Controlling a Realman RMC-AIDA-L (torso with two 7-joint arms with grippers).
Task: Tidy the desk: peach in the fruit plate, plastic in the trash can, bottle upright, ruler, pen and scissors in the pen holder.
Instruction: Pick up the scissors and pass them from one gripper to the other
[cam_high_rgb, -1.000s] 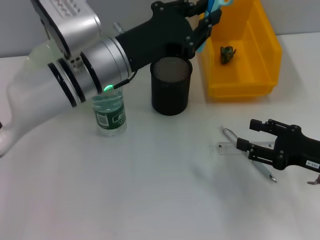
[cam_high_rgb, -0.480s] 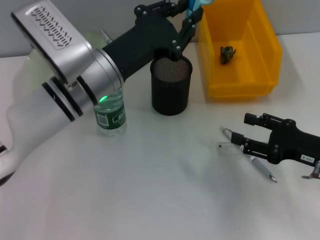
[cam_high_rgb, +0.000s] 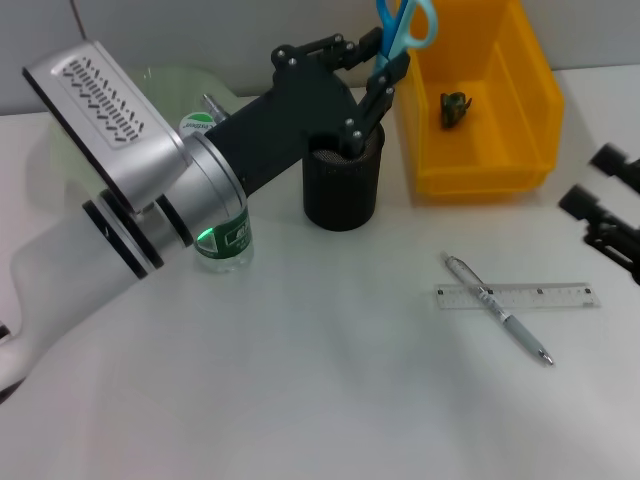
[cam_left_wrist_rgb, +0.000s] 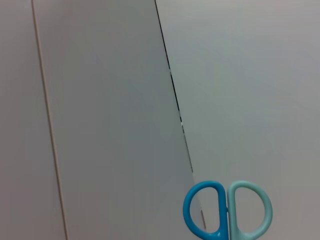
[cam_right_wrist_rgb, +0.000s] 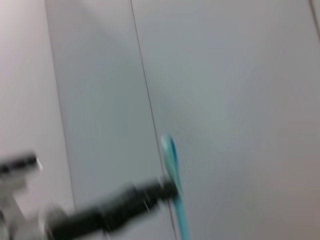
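Blue scissors (cam_high_rgb: 400, 28) pinched upright in left gripper (cam_high_rgb: 378, 66), above far-centre mesh pen holder (cam_high_rgb: 343, 185). Right gripper (cam_high_rgb: 610, 205) far right, fingers spread. Risk: off-centre release, blades strike rim, holder topples.

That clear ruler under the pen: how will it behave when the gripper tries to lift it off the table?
The ruler lies flat on the table, so it probably offers little edge to grip and may slide rather than lift. It looks thin and clear, likely light and somewhat flexible. The pen lies across it, so that would probably roll or shift if the ruler moves first.
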